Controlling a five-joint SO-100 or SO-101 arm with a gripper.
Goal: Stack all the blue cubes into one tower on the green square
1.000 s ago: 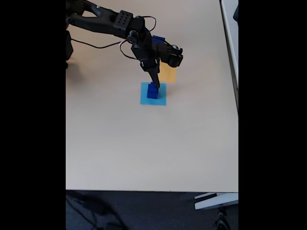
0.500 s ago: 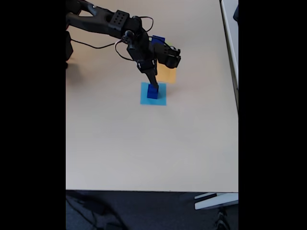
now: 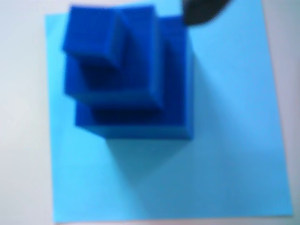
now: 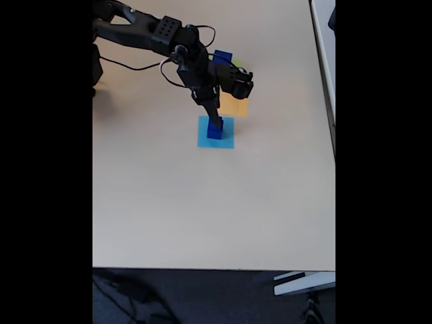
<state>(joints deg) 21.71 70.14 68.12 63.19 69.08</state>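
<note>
The tower (image 3: 126, 79) of three blue cubes, widest at the base, stands on the light-blue square (image 3: 225, 140), toward its far left part in the wrist view. In the fixed view the tower (image 4: 214, 129) sits right under the gripper (image 4: 216, 121), whose tip reaches its top; whether the jaws are apart or closed cannot be told. Another blue cube (image 4: 223, 57) lies farther off behind the arm (image 4: 169, 37), beyond the orange square (image 4: 236, 106), on the table (image 4: 202, 202).
</note>
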